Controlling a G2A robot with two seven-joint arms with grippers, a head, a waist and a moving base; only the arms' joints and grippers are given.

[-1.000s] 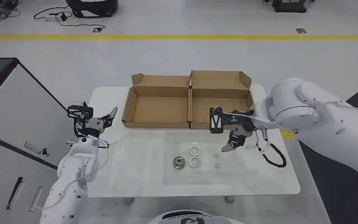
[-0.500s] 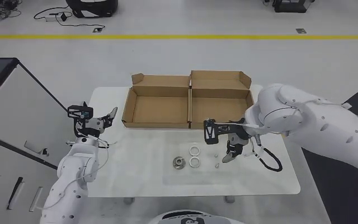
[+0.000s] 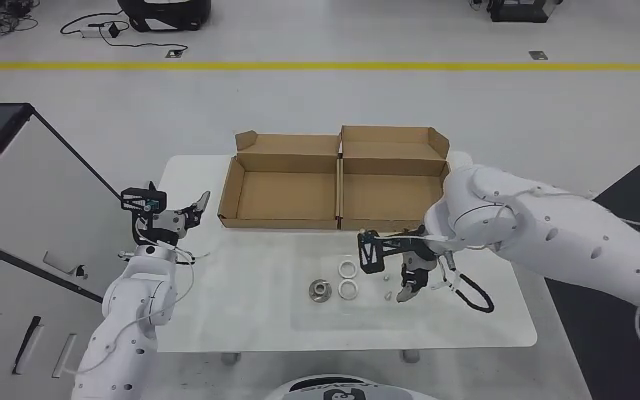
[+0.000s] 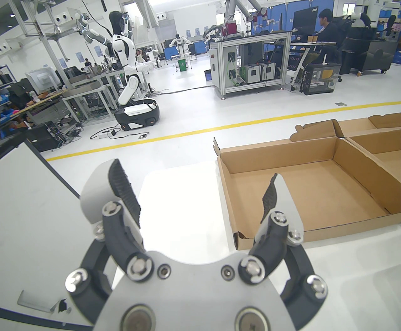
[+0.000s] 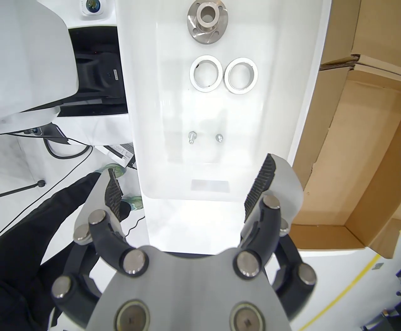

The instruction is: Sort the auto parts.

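My right gripper [image 5: 189,170] hangs wide apart, holding nothing, high above the tabletop [image 3: 250,300]. Just ahead of it lie the near stud [image 5: 192,137] and the far stud [image 5: 219,137]. Beyond them are the first ring [image 5: 206,77] and the second ring [image 5: 241,80], and farthest off is the flange [image 5: 207,21]. The right box [image 3: 393,197] sits close beside it. My left gripper [image 4: 195,174], also wide and holding nothing, faces the left box [image 4: 307,194], well apart from the parts. I judge sorting not yet begun: all five parts wait outside the boxes.
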